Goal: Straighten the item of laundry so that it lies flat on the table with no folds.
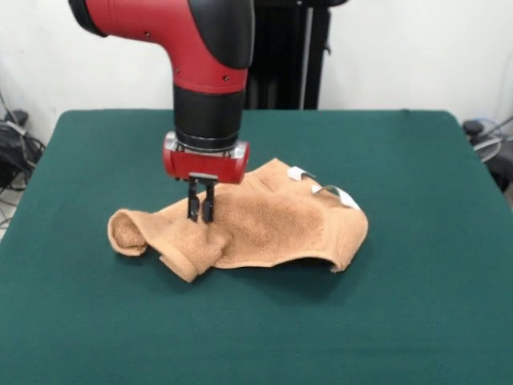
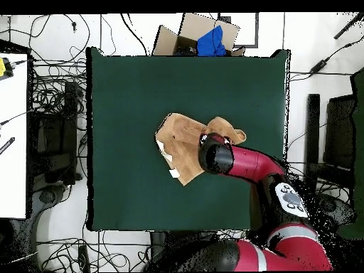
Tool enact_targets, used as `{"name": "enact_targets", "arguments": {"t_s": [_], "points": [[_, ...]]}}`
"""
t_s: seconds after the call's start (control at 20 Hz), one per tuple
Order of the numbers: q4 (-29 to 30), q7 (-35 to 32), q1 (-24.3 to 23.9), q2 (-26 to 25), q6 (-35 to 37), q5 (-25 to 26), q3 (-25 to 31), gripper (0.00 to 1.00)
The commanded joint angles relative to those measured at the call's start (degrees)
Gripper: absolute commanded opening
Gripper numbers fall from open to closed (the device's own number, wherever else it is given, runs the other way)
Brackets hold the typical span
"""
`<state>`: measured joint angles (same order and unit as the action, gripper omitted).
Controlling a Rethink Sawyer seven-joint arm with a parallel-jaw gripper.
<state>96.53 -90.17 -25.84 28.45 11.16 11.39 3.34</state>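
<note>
Terry hand towel point(image 1: 264, 220) sits pinched in your closed end effector point(image 1: 200, 215); draw the rolled fold left across the bench point(image 1: 417, 321), low.

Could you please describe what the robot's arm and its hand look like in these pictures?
The arm is a thick rounded tube, glossy red with black sections at its joints. Its wrist ends in a black cylinder above a flat red block with a black underside. From that block hangs the hand, with two thin black fingers. The overhead view shows a white patch with dark marks on the arm.
</note>
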Motion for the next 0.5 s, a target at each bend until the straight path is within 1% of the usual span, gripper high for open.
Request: {"name": "enact_targets", "arguments": {"t_s": [0.05, 0.1, 0.3, 0.5], "points": [[5.2, -5.0, 1.2, -1.0, -0.3, 3.8, 2.2, 0.0], [5.3, -5.8, 2.0, -0.9, -0.1, 3.1, 2.3, 0.0], [5.4, -6.9, 2.8, -1.1, -0.2, 2.2, 2.7, 0.0], [4.8, -6.7, 3.4, -2.6, -2.5, 3.3, 2.0, 0.0]]}}
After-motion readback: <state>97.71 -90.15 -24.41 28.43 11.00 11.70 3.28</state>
